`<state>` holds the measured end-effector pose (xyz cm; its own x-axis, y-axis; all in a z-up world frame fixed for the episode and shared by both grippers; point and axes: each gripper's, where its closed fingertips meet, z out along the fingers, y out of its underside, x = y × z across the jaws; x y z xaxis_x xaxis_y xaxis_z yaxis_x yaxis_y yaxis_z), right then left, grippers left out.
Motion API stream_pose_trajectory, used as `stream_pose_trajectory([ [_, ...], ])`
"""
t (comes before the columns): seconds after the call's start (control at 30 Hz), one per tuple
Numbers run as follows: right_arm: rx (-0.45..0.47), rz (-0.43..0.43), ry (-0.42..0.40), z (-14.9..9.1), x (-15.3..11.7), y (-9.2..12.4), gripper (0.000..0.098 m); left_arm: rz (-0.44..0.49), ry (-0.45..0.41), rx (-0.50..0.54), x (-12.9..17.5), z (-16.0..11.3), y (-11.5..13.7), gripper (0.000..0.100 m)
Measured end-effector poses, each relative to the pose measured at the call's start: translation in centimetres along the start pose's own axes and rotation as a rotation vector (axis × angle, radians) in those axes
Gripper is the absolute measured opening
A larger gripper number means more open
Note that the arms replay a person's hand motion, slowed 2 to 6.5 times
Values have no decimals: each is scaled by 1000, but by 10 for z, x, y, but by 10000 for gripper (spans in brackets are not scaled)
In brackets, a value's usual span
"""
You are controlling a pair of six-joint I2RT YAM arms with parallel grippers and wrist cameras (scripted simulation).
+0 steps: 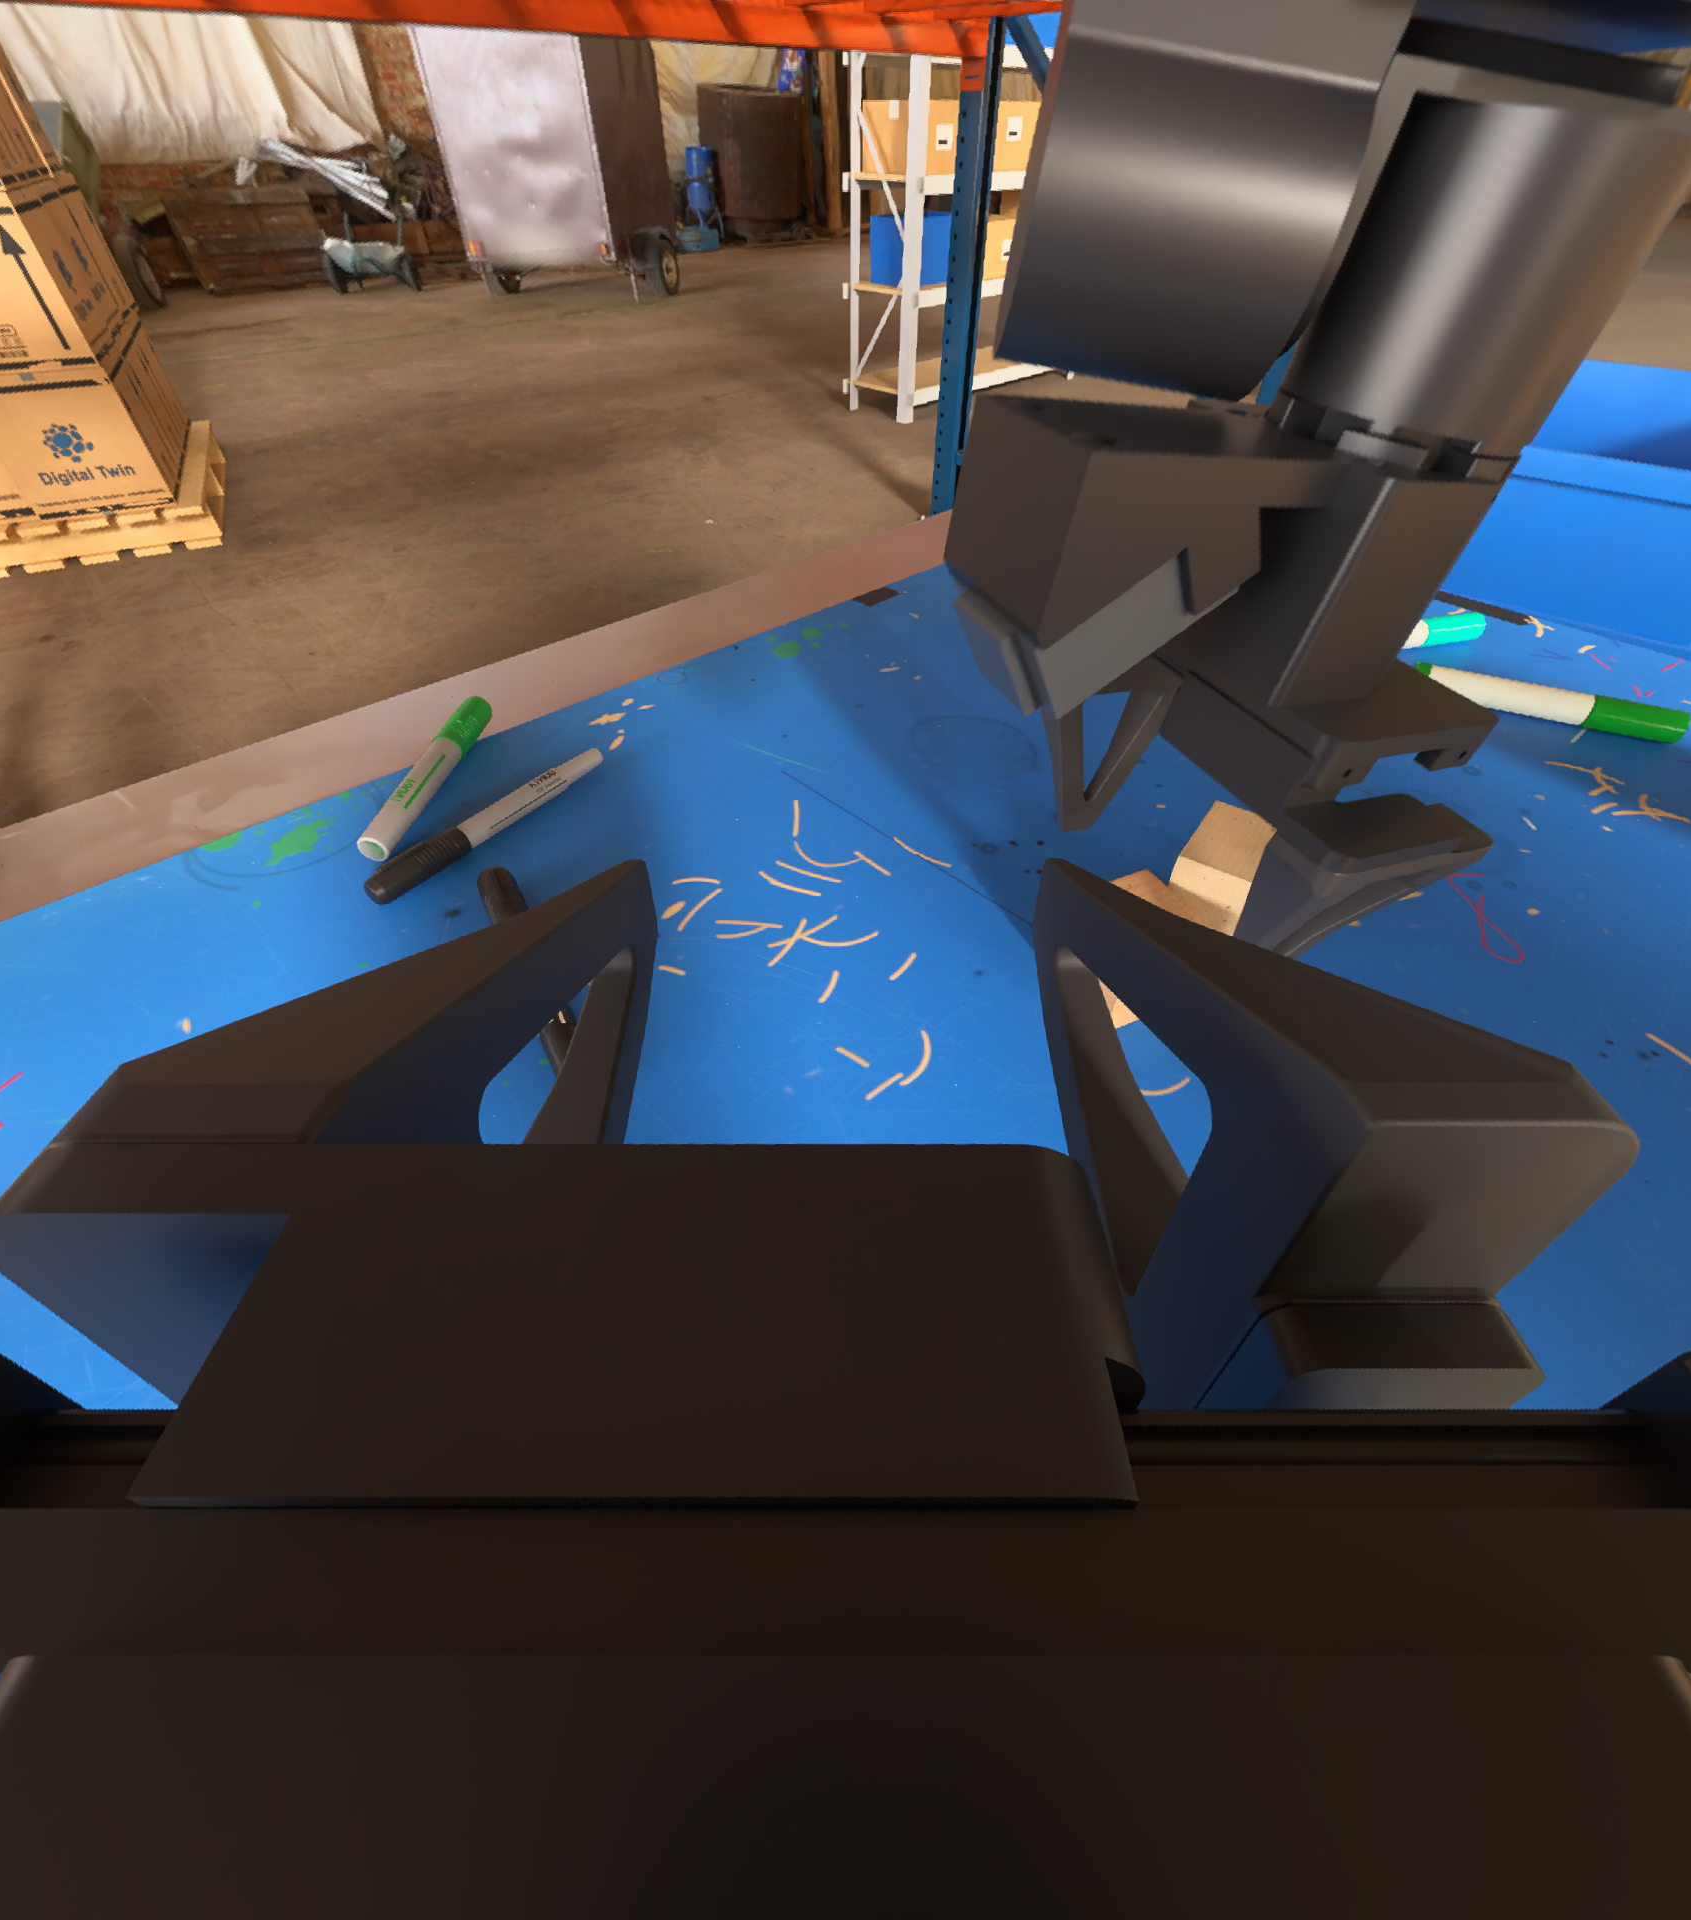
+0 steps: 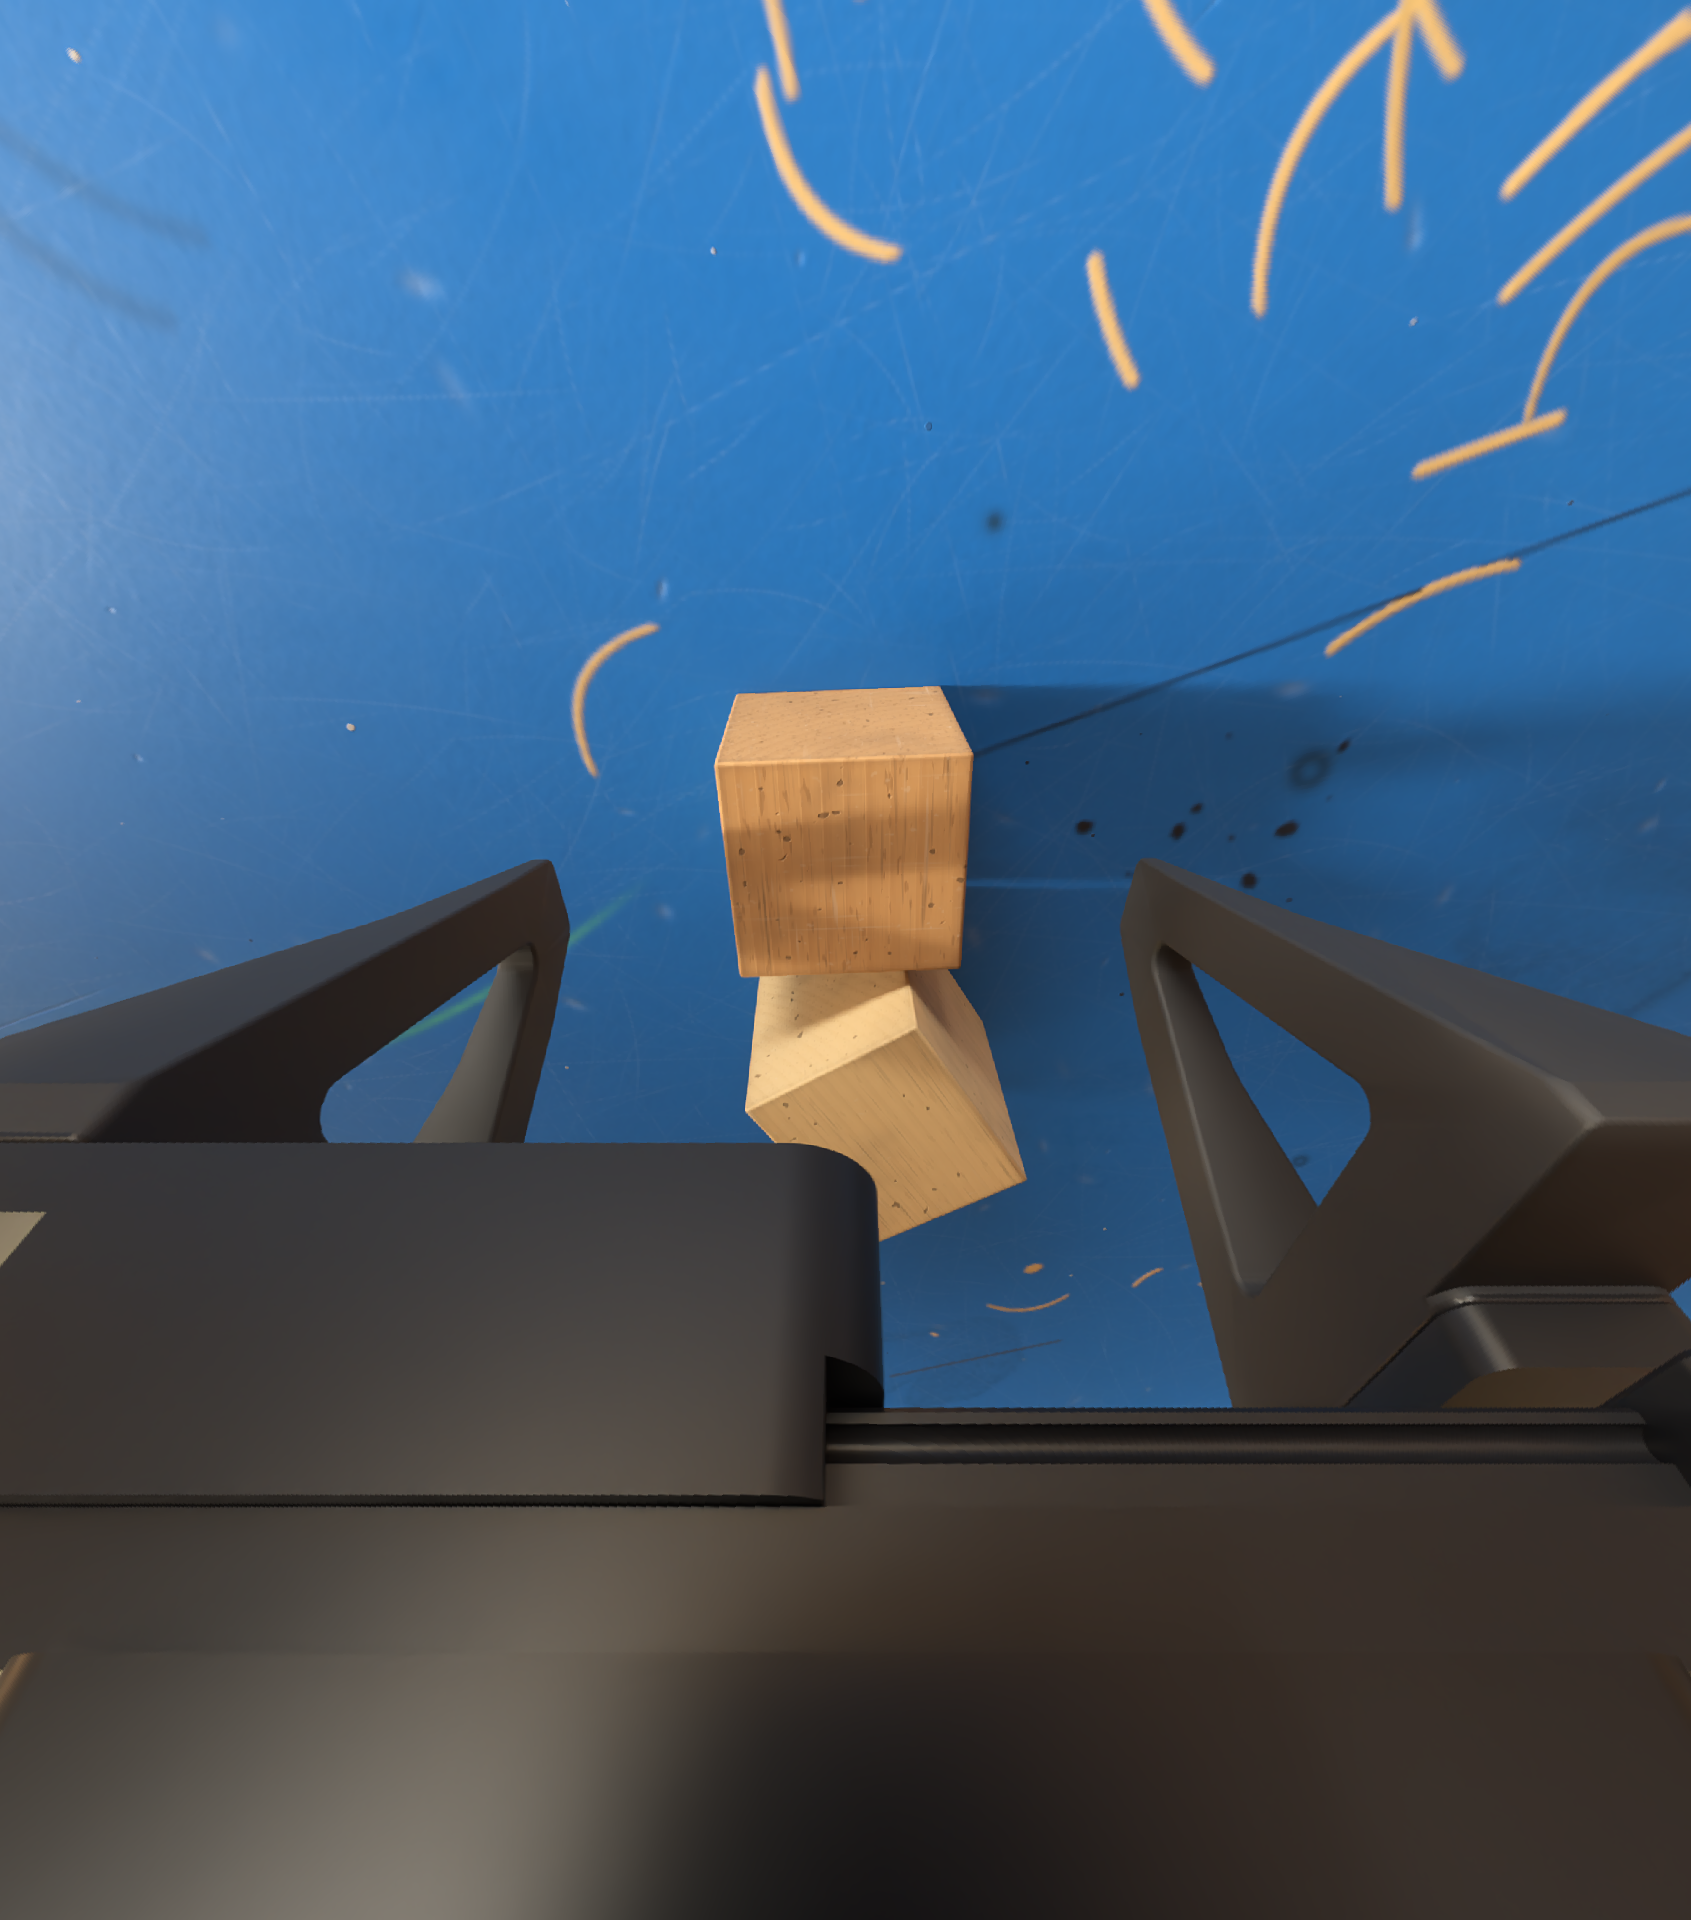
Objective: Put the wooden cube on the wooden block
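Risk of toppling was judged: pale wooden cube (image 2: 882, 1101) sat skewed against wooden block (image 2: 843, 831), right claw (image 2: 846, 1049) released around both, empty.

The right gripper (image 1: 1173, 831) hides none of the darker wooden cube (image 1: 1215, 868); the wooden block (image 2: 882, 1101) is partly covered.

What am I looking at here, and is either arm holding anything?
Two robot arms, each with a camera looking out along its two dark jaws. The left arm's picture shows its jaws open and empty over a scribbled blue table, with a green-capped white marker and a black-capped white marker lying near its far edge; the right arm hangs beyond. The right arm's picture looks down between open, empty jaws at a darker brown wooden cube touching a paler wooden block turned askew.
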<state>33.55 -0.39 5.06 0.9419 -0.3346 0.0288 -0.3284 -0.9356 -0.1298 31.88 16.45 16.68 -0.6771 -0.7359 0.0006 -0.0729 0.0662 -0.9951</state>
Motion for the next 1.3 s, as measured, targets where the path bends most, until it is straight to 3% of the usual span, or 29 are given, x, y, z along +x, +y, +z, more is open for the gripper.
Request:
stream_pose_trajectory([
  [0.67, -176, -6, -34, 24, -1, 2, 635, -4, -3, -7, 0, -1, 1, 613],
  [0.9, -235, -21, -39, 30, 0, 4, 399, -5, -3, -9, 0, -1, 1, 613],
  [1.3, -178, -76, -33, 18, 0, -6, 402, -6, -7, -14, 0, -1, 2, 609],
])
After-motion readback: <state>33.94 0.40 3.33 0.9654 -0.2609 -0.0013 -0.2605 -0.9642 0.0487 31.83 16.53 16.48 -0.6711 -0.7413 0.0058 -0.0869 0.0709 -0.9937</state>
